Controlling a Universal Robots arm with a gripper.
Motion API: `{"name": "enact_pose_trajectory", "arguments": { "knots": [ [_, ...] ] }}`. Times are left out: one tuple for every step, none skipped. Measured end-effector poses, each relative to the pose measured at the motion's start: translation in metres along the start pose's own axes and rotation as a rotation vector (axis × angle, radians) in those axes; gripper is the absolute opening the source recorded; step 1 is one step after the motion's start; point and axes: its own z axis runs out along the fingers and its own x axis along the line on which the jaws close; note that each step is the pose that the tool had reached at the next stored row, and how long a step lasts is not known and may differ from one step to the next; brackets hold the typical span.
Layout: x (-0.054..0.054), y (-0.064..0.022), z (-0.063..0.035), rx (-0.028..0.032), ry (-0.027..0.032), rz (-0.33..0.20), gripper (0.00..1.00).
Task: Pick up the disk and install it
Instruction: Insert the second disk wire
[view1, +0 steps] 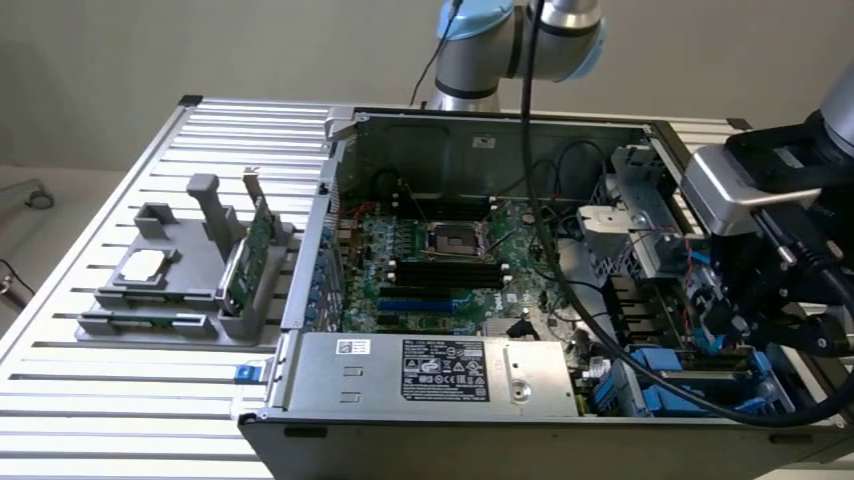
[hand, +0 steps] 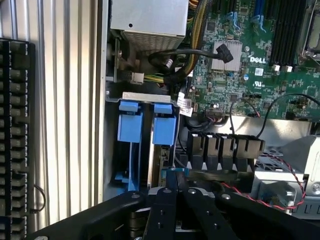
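The claw (hand: 176, 192) is closed, its black fingers drawn together over the drive bay in the corner of the open computer case (view1: 481, 135). In the wrist view the fingertips meet at a bright blue edge directly beneath them, which looks like the carrier of the disk (hand: 176, 175); whether the fingers actually pinch it cannot be told for certain. Just beyond the claw, two blue carrier tabs (hand: 147, 125) stand side by side in the bay, so at least part of the drive hardware sits in the case already.

As a judgement, the task is well advanced: the disk is down at the bay inside the case, not out on the surface (view1: 160, 385), and what is left to confirm is full seating in its slot.

The arm reaches in from the exterior view's right, its dark wrist block (view1: 787, 250) low over the case corner, pointing down. Beyond the claw lie the motherboard (view1: 441, 250) and the power supply (view1: 441, 375). Well apart from it, on the grey holder (view1: 174, 300), stand a green circuit card (view1: 247, 260) and a small silver chip (view1: 144, 264).
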Motion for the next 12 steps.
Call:
{"name": "enact_pose_trajectory", "arguments": {
  "knots": [
    [0.0,-0.0005,0.0005,0.0003,-0.0051,-0.001,0.11],
    [0.001,-0.001,0.0011,0.0006,-0.0098,-0.001,0.11],
    [0.001,-0.0015,0.0016,0.0008,-0.0141,-0.002,0.11],
    [0.001,-0.0022,0.0023,0.0011,-0.0183,-0.002,0.11],
    [0.002,-0.0029,0.003,0.0014,-0.0223,-0.002,0.11],
    [0.002,-0.0036,0.0038,0.0016,-0.0261,-0.002,0.11],
    [0.003,-0.0042,0.0047,0.0017,-0.0284,-0.002,0.11],
    [0.003,-0.0046,0.0058,0.0019,-0.0303,-0.002,0.11],
    [0.004,-0.0048,0.007,0.0021,-0.0317,-0.002,0.11],
    [0.004,-0.0049,0.0083,0.0024,-0.0325,-0.002,0.11],
    [0.004,-0.0051,0.0096,0.0027,-0.0334,-0.002,0.11],
    [0.005,-0.0053,0.0109,0.0029,-0.0343,-0.002,0.11]
  ]
}}
